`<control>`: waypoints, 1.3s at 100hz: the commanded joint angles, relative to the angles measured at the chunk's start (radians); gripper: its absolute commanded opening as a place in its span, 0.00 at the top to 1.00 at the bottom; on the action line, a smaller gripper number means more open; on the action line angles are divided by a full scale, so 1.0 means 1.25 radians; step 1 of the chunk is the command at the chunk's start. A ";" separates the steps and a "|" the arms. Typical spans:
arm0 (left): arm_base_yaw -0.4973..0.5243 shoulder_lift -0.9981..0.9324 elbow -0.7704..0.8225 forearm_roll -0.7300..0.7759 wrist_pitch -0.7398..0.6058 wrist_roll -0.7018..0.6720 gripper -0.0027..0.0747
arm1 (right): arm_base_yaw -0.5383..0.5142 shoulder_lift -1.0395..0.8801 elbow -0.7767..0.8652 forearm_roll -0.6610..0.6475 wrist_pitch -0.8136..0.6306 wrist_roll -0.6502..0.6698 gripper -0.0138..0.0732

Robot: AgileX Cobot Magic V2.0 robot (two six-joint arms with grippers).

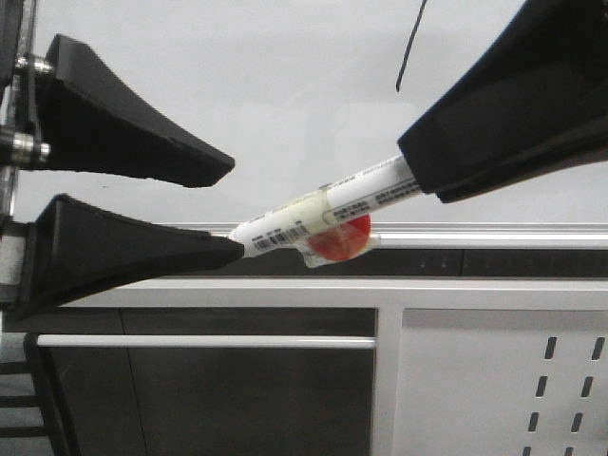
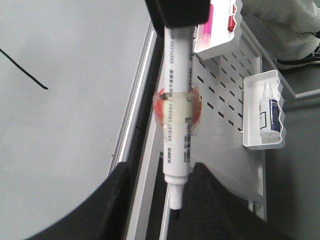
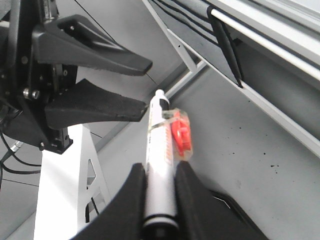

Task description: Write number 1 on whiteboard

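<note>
Right claw [image 1: 432,185] grips marker [image 1: 328,211], long axis slanting, tip toward left claw [image 1: 233,204], which is open. Number 1 [image 1: 409,46] stroke on whiteboard [image 1: 285,85], near-vertical, slight slant.

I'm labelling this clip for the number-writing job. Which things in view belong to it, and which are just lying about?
Belong to the job:
- whiteboard
- stroke already on it
- marker, held by the right tool
- left tool, open at the marker's tip

Lying about:
- perforated panel
- tray holding a spray bottle
</note>
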 commanded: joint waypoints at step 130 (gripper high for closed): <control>-0.003 0.061 -0.074 -0.047 -0.021 -0.004 0.99 | -0.001 0.038 -0.063 0.045 0.038 -0.029 0.92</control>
